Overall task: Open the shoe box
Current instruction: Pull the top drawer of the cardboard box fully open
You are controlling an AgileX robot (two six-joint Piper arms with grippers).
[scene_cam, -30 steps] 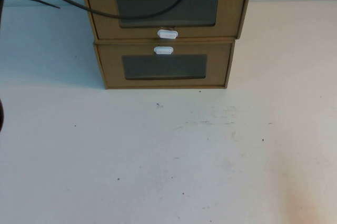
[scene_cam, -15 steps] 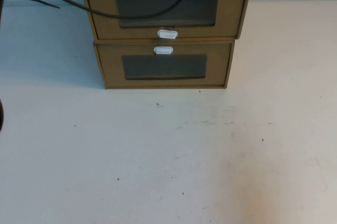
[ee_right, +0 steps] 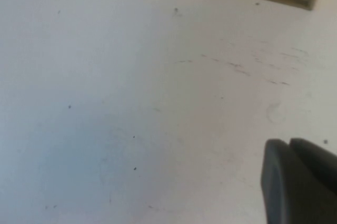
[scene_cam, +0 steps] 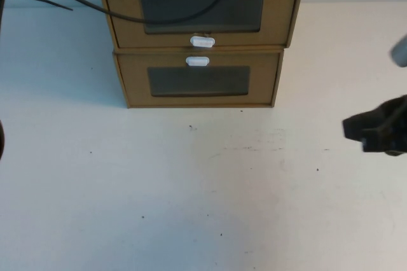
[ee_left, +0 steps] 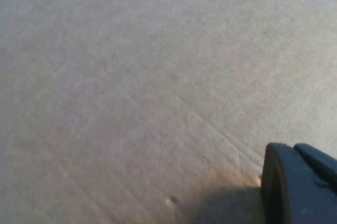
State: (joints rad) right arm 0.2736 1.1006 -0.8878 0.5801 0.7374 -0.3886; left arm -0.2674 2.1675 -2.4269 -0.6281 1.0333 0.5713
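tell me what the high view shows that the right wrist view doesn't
Only the high view: the upper box stacked on the lower box, their white handles, a black cable across the upper one. Only the right wrist view: that the right gripper is shut and empty. Both: that gripper over the table, scuff marks, the lower box's corner. The left gripper is in neither; its own view has it close to brown cardboard.
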